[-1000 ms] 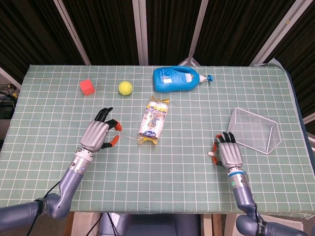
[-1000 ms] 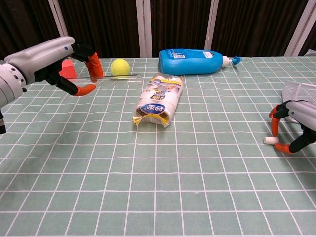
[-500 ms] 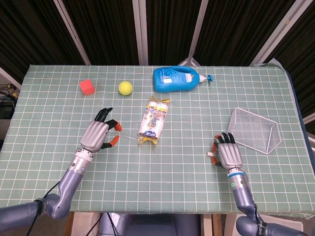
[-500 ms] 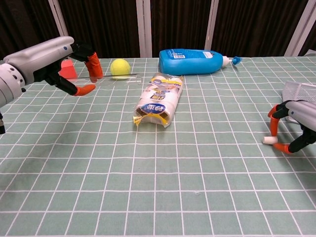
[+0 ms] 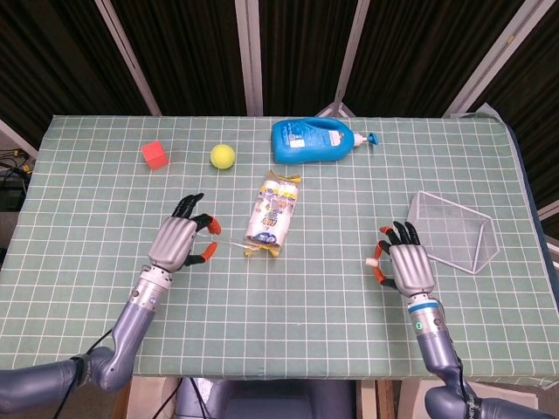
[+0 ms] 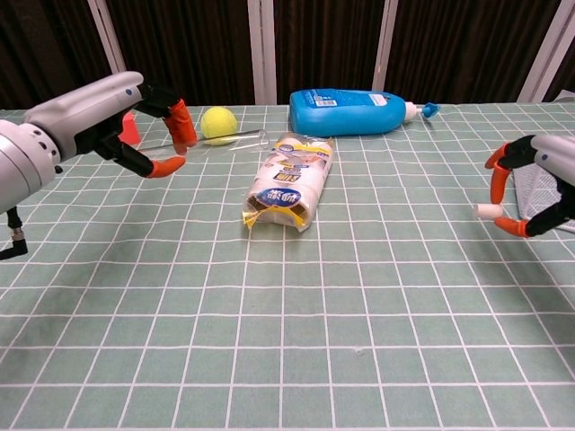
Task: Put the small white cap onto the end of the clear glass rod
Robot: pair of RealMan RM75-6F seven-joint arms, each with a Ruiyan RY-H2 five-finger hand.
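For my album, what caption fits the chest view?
Left hand holds the rod, right hand pinches the cap, above the table.

The blue bottle (image 6: 352, 111) and snack packet (image 6: 286, 182) carry labels; nothing on them is legible.

Head view high above the near edge, looking steeply down on the whole table (image 5: 79, 262), chest view low at the near edge, facing down at a slant across it, closer in, both sharing bottle (image 5: 313, 140) (image 6: 352, 111), ball (image 5: 222, 155) (image 6: 218, 124), packet (image 5: 272, 213) (image 6: 289, 180).
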